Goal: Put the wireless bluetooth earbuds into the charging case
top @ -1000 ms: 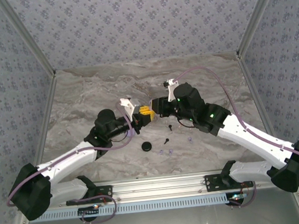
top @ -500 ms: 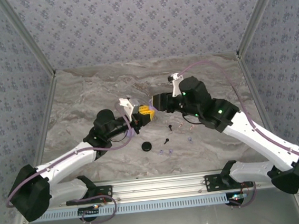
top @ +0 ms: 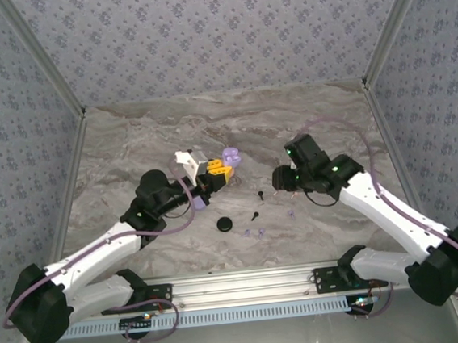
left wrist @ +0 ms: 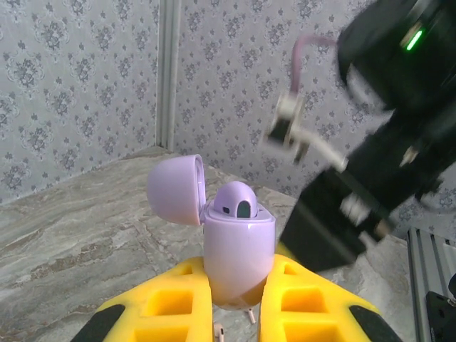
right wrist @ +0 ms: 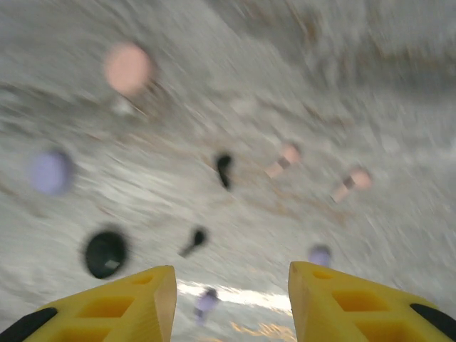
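Note:
My left gripper (left wrist: 239,269) is shut on a lilac charging case (left wrist: 239,249), held upright above the table with its lid (left wrist: 176,189) swung open to the left. The domed top of a lilac earbud (left wrist: 237,201) sticks out of the case. From above, the case (top: 229,157) shows at the tip of the left gripper (top: 219,171). My right gripper (right wrist: 231,276) is open and holds nothing, and it points down at the table. Below it, blurred, lie black earbuds (right wrist: 224,169), pale pink earbuds (right wrist: 283,158) and lilac earbuds (right wrist: 319,254). From above, the right gripper (top: 280,179) hangs right of the case.
A round black case (top: 224,224) lies on the marble table (top: 129,149), with black earbuds (top: 255,215) and lilac earbuds (top: 253,232) beside it. Blurred pink (right wrist: 127,68) and lilac (right wrist: 48,171) round shapes show farther off. Patterned walls close in three sides.
The right gripper has let go at the case, opened, and drawn back to the right and down toward the table. The left gripper still holds the lilac case, now in plain sight.

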Controlling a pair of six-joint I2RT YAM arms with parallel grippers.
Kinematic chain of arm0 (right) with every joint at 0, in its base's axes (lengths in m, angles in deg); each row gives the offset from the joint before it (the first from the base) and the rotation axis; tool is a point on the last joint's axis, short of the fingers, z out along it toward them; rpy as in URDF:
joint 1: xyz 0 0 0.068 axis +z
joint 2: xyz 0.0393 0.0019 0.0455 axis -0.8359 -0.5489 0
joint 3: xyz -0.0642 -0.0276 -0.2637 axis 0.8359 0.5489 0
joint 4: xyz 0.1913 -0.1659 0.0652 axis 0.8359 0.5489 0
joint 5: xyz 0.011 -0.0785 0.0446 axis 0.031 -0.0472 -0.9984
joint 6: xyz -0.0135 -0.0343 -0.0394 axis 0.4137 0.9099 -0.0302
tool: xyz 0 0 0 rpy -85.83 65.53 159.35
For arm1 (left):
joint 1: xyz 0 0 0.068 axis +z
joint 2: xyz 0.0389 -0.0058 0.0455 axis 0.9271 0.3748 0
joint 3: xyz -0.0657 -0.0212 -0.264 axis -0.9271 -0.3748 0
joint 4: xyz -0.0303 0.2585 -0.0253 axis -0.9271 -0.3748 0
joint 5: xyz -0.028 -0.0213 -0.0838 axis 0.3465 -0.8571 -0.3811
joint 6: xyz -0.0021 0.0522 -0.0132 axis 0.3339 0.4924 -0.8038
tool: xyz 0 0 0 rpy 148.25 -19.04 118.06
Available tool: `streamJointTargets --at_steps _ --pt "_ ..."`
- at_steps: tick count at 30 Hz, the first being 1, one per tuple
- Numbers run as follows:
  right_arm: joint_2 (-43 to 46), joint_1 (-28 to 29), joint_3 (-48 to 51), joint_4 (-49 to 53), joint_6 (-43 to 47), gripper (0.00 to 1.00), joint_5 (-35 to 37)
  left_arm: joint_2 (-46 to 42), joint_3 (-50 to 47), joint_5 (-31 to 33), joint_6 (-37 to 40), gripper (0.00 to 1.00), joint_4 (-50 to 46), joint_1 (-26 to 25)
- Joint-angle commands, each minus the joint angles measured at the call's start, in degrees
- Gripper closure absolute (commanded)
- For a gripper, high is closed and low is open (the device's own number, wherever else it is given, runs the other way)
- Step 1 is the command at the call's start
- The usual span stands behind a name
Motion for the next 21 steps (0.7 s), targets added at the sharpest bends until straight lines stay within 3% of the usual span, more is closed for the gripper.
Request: streamJointTargets --at_steps 1,8,21 --pt "-3.02 -0.58 3.31 2.99 -0.13 0.53 1.64 -1.93 -0.09 0.91 1.39 0.96 -0.74 -0.38" --pt "-12.72 -0.43 6.36 0.62 3.77 0.53 2.08 -2.39 -0.13 1.18 1.56 0.96 -1.51 -0.33" --pt "-22.42 -0.65 5.68 -1.0 9.13 0.54 1.99 -2.66 -0.48 0.83 0.95 0.96 -1.99 -0.33"
